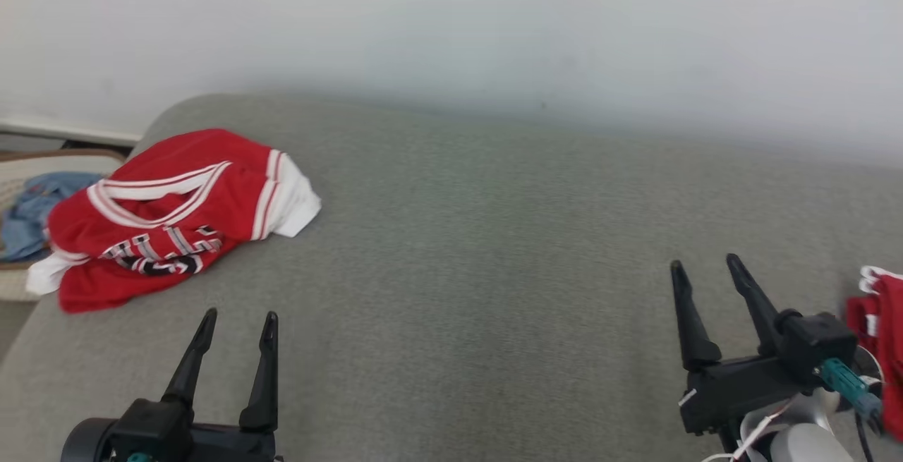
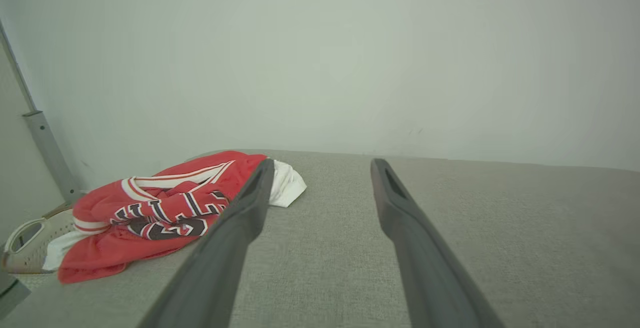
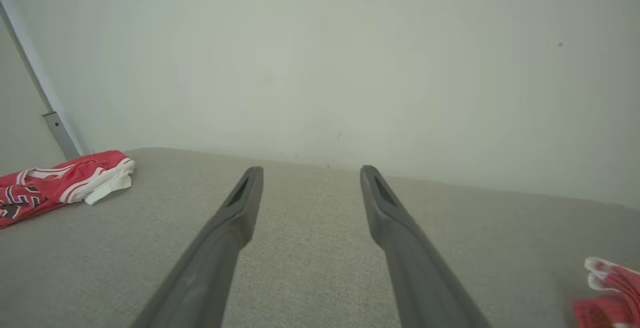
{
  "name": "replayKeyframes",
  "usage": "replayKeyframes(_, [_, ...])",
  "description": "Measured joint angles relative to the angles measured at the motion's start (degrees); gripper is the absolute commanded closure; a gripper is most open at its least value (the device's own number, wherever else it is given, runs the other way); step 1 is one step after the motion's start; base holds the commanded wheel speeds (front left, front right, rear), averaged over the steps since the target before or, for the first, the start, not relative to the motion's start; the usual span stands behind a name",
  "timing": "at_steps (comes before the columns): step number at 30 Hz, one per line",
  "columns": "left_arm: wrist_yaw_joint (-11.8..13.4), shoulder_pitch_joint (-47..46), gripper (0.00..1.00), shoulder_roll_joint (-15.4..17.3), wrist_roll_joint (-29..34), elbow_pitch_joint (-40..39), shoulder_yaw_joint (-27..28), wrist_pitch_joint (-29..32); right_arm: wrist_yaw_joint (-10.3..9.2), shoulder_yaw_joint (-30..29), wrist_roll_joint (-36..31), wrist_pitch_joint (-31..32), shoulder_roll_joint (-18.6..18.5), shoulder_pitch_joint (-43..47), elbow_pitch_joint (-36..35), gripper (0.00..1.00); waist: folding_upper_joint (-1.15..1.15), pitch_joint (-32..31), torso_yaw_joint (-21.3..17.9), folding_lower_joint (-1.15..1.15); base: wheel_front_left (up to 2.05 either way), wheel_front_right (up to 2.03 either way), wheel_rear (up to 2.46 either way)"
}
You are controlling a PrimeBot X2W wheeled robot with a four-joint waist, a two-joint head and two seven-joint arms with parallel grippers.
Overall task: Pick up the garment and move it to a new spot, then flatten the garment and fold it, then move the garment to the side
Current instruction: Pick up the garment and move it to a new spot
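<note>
A red jersey with white trim and dark lettering, the garment, lies in a folded heap at the far left of the grey cushion. The left wrist view shows the garment left of the fingers, and the right wrist view has the garment at its far left. My left gripper hovers open just in front of the garment, nothing between its fingers. My right gripper stands open over the right part of the cushion, also with nothing in it.
A second red and white cloth lies at the right edge beside my right arm, also seen as cloth. A pale basket with blue fabric stands left of the cushion. A white wall rises behind.
</note>
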Motion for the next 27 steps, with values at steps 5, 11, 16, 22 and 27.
replayKeyframes(5, [0.9, 1.9, 0.0, 0.3, 0.2, -1.5, 1.2, 0.0, 1.21, 2.6, -0.9, 0.5, 0.7, -2.7, 0.7, 0.0, 0.0, 0.6, 5.7, 0.0, 0.0, 0.0, 0.0])
replayKeyframes(11, [2.2, 5.1, 0.0, -0.1, -0.1, -2.9, 4.5, 0.0, 3.81, 6.6, -2.2, 2.0, 1.1, -8.5, 3.9, 0.0, 0.0, 3.5, 13.5, 0.0, 0.0, 0.0, 0.0])
replayKeyframes(16, [2.3, 3.8, 0.0, -1.5, -1.3, -2.7, 4.2, 1.2, 4.21, 6.5, -2.6, 2.0, 0.4, -8.5, 3.5, 0.0, 0.01, 4.8, 14.1, 0.0, 0.0, 0.0, 0.0])
replayKeyframes(22, [0.0, -4.3, 0.0, -3.5, -4.4, 0.7, 2.6, 6.8, 4.21, 6.4, -4.7, 3.2, -2.4, -8.2, -1.3, 0.0, 0.0, 6.3, 13.8, 0.0, 0.0, 0.0, 0.0])
replayKeyframes(27, [-1.3, -24.2, 0.0, -6.5, -7.3, 12.1, 1.4, 19.8, 3.57, 4.0, -8.1, 6.7, -8.6, -5.3, -13.6, 0.0, 0.01, 10.6, 12.9, 0.01, 0.0, 0.0, 0.0])
